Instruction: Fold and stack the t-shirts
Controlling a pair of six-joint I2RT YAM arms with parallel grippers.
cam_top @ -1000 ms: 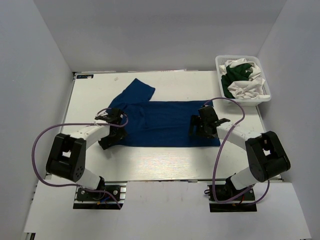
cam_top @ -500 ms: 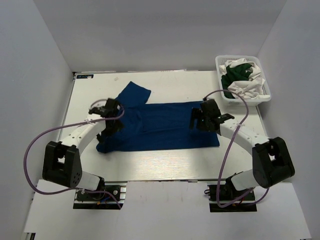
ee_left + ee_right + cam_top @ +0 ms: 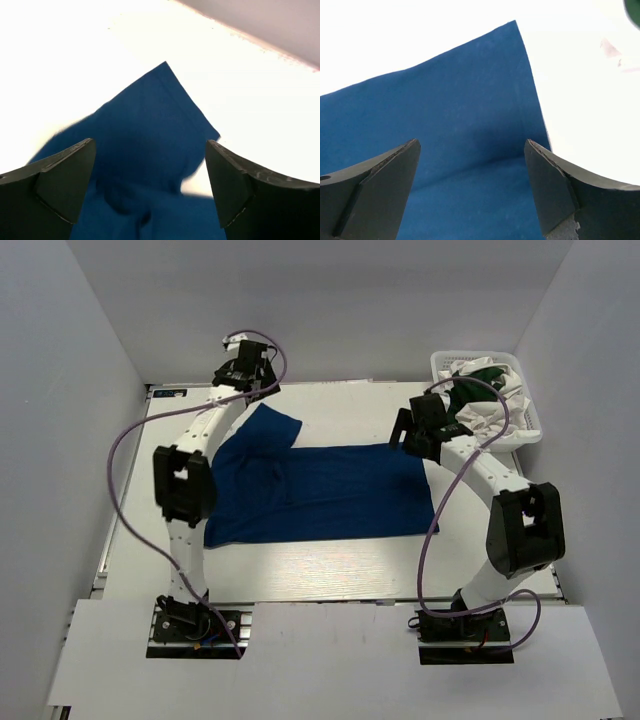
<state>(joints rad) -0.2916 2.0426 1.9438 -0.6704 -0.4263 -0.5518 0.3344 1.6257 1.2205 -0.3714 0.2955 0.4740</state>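
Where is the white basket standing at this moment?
In the top view, the white basket stands at the far right corner of the table, beyond and to the right of the spread blue t-shirt.

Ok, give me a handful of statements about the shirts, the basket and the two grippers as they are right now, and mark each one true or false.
1. The blue t-shirt lies spread on the table. True.
2. The left gripper is clamped on the blue t-shirt's sleeve. False: it is open and holds nothing, with the sleeve below it.
3. The basket holds a dark green t-shirt and white t-shirts. True.
4. The right gripper holds a white t-shirt. False: it is open and empty, over a corner of the blue t-shirt.
5. The basket stands at the near left corner of the table. False: it stands at the far right corner.
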